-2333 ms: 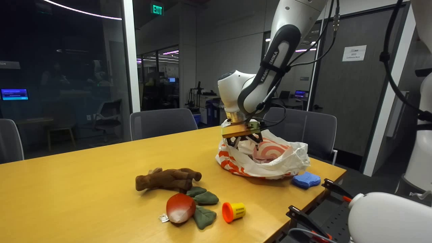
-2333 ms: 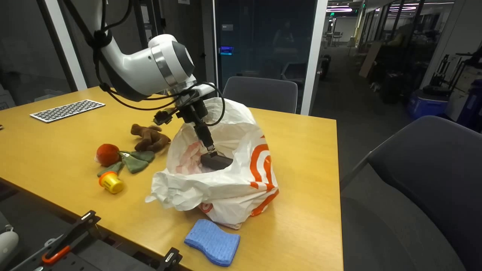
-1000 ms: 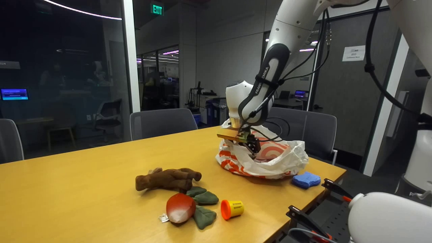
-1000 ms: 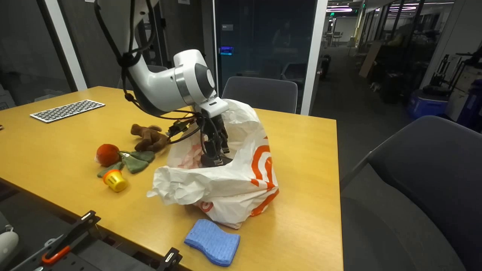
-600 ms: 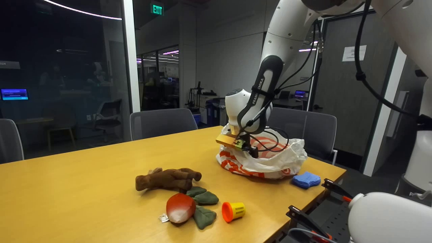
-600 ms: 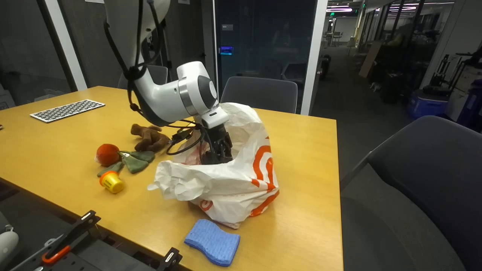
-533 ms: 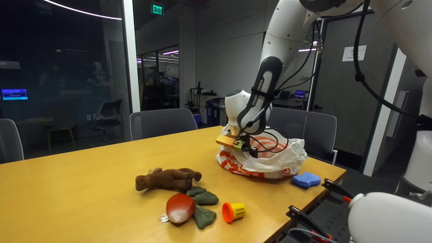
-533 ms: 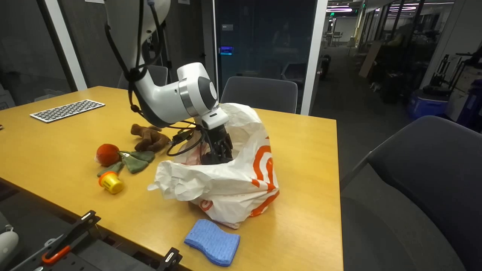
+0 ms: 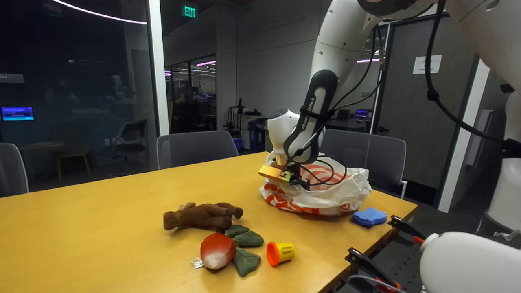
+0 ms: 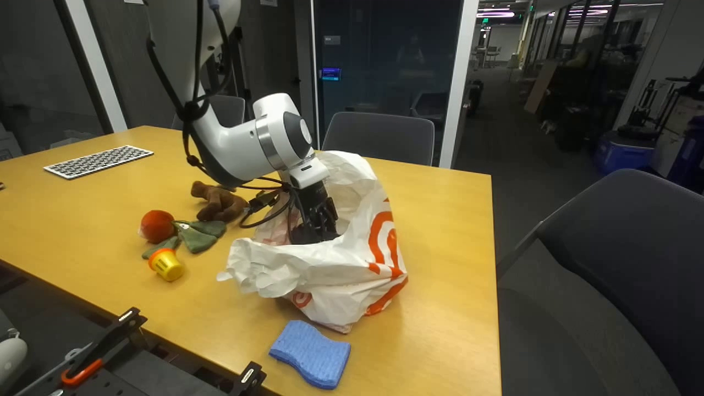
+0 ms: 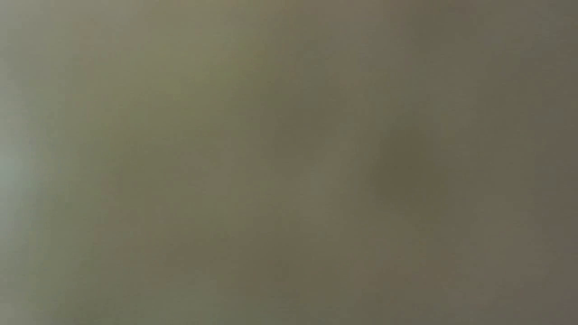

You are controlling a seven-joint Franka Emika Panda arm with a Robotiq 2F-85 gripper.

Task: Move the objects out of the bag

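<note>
Fingers [image 10: 330,213] down in white bag [image 10: 335,275], right by dark item [image 10: 300,236]; can't tell if gripping. Brown plush [image 9: 203,216], red-white toy [image 9: 218,251], yellow tub [image 9: 281,253] on surface [image 9: 101,228] outside bag, apart from fingers.

Arm [image 10: 242,148] has dropped, wrist [image 10: 309,175] twisted round; claw [image 10: 318,226] now sits deeper inside the bag [image 10: 335,269]. Jaws showed spread earlier, now too buried to read. In an exterior view, dark block [image 10: 298,236], plain before, is mostly behind the claw. Bag's back rim [image 10: 349,160] has sagged, front flap [image 10: 261,267] ridden up a bit. Yellow pot [image 10: 168,266] has shifted a touch.
</note>
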